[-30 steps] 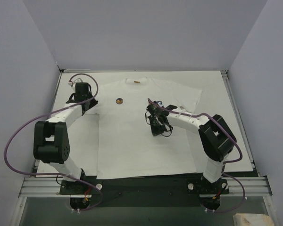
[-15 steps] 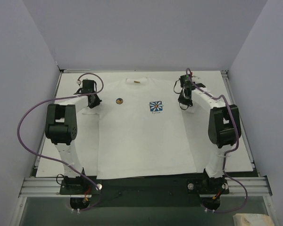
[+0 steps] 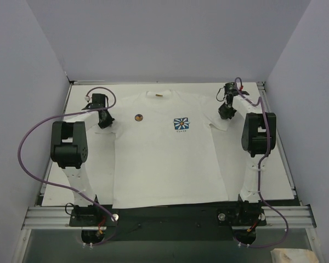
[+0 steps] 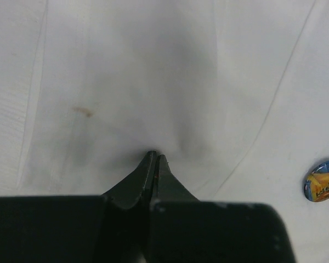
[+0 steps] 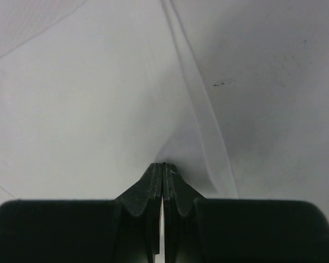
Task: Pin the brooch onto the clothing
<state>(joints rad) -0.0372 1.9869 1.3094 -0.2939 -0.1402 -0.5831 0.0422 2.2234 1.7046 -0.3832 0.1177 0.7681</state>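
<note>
Top external: pinches shirt [image 3: 164,159] sleeves near far table [image 3: 279,181] corners, left hand [image 3: 105,122] and right hand [image 3: 223,113] clamped tight.

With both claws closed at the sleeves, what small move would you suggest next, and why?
Probably ease the two arms slightly outward to tension the cloth. The left claw and right claw are each shut on a pinch of the T-shirt at a sleeve, with folds running toward the tips, while the brooch lies on the chest, untouched by either.
</note>
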